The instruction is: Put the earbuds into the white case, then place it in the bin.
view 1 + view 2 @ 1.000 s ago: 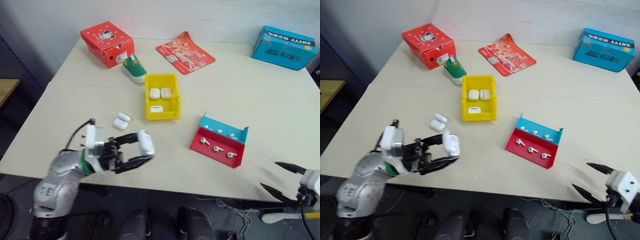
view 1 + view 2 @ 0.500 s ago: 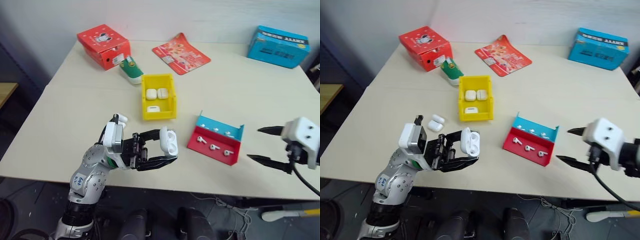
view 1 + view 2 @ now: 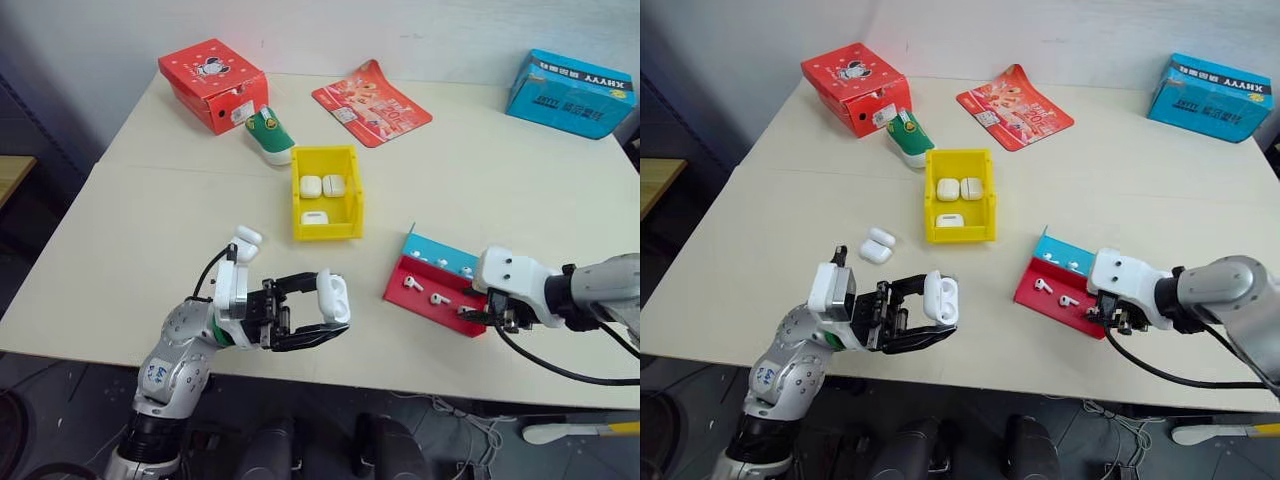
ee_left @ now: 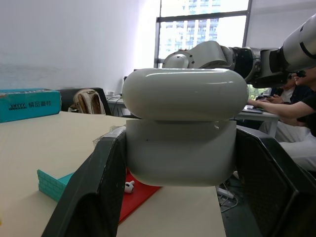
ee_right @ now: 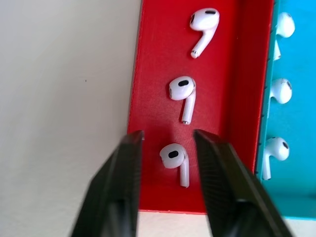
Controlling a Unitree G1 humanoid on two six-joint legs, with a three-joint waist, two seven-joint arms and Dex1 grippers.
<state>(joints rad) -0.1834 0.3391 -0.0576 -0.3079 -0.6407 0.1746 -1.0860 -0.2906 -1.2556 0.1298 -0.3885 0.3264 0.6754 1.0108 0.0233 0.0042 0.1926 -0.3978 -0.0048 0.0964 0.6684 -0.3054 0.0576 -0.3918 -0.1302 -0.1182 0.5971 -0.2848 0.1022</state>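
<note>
My left gripper [image 3: 322, 312] is shut on the white case [image 3: 334, 296], held above the table's near edge with its lid ajar; its black fingers [image 4: 96, 190] clamp both sides of the case [image 4: 183, 148]. My right gripper [image 5: 165, 134] hangs open over the near end of the red-and-blue tray [image 3: 412, 296]. Its narrowed jaws straddle one of the earbuds [image 5: 174, 158] without touching it. Two more earbuds [image 5: 181, 91] lie on the red floor, and three others on the teal ledge [image 5: 284, 91]. The yellow bin [image 3: 299, 205] at mid-table holds three white cases.
A loose white case [image 3: 876, 252] lies beside another left of the bin. A green-and-white shoe toy [image 3: 270, 137], a red carton [image 3: 213, 82], a red packet [image 3: 370, 102] and a blue box [image 3: 570, 92] line the far side. A person [image 4: 298, 103] sits beyond the table.
My right arm has swung in from the table's near right edge to the tray, tipped downward, and its jaws have narrowed around an earbud. The left gripper keeps its hold on the case.
</note>
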